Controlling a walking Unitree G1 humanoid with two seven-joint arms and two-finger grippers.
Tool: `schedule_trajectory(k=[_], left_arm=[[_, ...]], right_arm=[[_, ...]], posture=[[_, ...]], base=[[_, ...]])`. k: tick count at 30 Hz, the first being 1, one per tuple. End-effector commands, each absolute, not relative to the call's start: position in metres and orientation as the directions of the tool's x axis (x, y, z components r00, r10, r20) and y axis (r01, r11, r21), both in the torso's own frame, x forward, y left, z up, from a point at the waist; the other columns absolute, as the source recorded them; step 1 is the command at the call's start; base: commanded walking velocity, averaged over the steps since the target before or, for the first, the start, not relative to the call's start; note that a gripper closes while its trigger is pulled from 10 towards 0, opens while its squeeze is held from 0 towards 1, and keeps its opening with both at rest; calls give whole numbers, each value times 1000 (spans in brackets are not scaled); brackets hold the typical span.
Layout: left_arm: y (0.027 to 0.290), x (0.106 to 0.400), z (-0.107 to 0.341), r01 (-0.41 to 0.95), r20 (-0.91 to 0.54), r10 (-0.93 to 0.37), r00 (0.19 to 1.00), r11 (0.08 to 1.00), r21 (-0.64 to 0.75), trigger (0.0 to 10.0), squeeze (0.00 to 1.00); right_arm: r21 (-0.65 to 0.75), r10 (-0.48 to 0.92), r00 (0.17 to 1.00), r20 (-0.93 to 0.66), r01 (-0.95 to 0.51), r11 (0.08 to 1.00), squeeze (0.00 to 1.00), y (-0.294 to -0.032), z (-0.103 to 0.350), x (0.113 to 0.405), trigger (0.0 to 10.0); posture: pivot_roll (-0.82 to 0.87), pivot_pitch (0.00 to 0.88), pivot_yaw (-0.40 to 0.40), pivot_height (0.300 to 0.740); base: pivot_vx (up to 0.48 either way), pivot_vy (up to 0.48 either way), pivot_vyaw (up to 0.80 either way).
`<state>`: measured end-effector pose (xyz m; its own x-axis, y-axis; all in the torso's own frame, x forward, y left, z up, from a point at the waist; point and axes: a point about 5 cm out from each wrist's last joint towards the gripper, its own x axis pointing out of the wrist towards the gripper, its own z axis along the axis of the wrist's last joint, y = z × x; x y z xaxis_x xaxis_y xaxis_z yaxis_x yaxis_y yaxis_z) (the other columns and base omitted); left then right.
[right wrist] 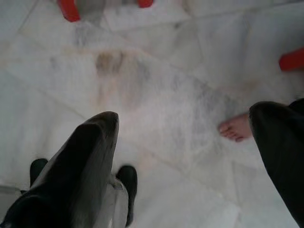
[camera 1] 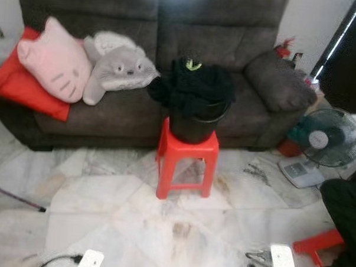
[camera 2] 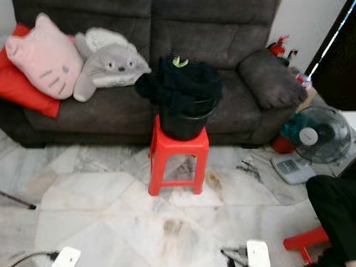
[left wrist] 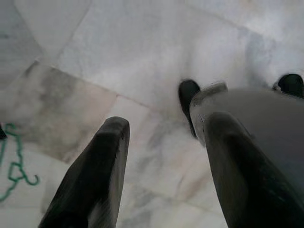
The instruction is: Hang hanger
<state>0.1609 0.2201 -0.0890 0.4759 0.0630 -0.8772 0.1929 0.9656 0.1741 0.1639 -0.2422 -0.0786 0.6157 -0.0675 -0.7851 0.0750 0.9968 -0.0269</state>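
Item: green wire hanger (left wrist: 14,166), lying flat on the white marble floor (camera 1: 133,220). We judge our left gripper (left wrist: 164,161) nearer, jaws spread, hanging just beside it. Our right gripper (right wrist: 90,156) hangs idle; its jaws we cannot tell.

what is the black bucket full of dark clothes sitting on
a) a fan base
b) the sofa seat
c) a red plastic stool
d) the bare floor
c: the black bucket, heaped with dark clothes, stands on top of the red plastic stool, which stands on the marble floor in front of the grey sofa.
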Motion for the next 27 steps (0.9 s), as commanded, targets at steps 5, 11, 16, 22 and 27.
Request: schedule_trajectory(k=[5, 11, 16, 22, 27], left_arm=[[214, 158, -92, 197, -885, 45, 464, 968, 153, 10000, 0], [215, 157, -92, 202, -887, 44, 460, 967, 153, 10000, 0], [217, 156, -91, 206, -888, 47, 458, 966, 158, 10000, 0], [218, 156, -91, 215, -889, 46, 455, 963, 160, 10000, 0], [218, 156, -92, 221, -890, 44, 453, 962, 160, 10000, 0]], right_arm=[[-37, -81, 612, -787, 85, 996, 0, -247, -78, 164, 10000], [-33, -89, 612, -786, 103, 994, 0, -246, -79, 162, 10000], [-28, -88, 611, -787, 108, 994, 0, -244, -79, 162, 10000], [-25, -95, 615, -783, 122, 992, 0, -243, -80, 162, 10000], [-24, -91, 614, -784, 117, 993, 0, -243, -80, 161, 10000]], posture=[[-45, 48, -61, 740], [-46, 45, -49, 740], [-49, 43, -39, 740], [-51, 39, -34, 740], [-53, 26, -32, 740]], base=[[241, 0, 480], [242, 0, 0], [243, 0, 0], [242, 0, 0], [241, 0, 0]])
